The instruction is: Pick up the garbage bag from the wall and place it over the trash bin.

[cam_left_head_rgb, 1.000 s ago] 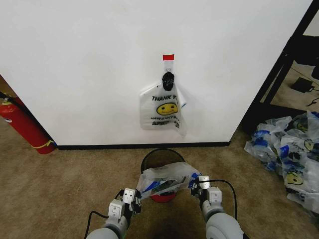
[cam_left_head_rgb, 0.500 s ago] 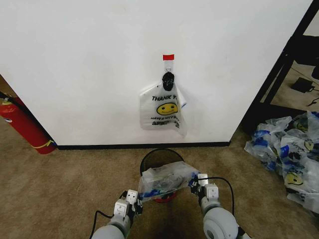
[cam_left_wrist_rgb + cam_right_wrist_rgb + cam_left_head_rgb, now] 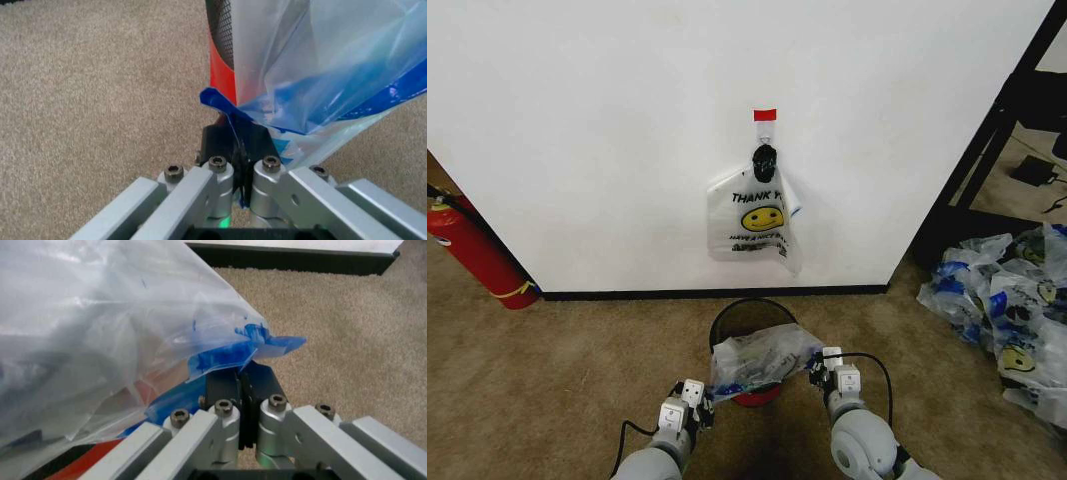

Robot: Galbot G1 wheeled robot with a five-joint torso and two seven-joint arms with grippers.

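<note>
Stretching the garbage bag (image 3: 757,358) over the near rim of the trash bin (image 3: 747,318), we pinch its left edge in our left gripper (image 3: 703,402) and its right edge in our right gripper (image 3: 816,371), by the wall (image 3: 607,130).

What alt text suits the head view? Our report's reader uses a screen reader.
Both tools, left and right, hold a garbage bag stretched over a dark trash bin on carpet. Behind it, another smiley-face bag hangs on the white wall.
</note>
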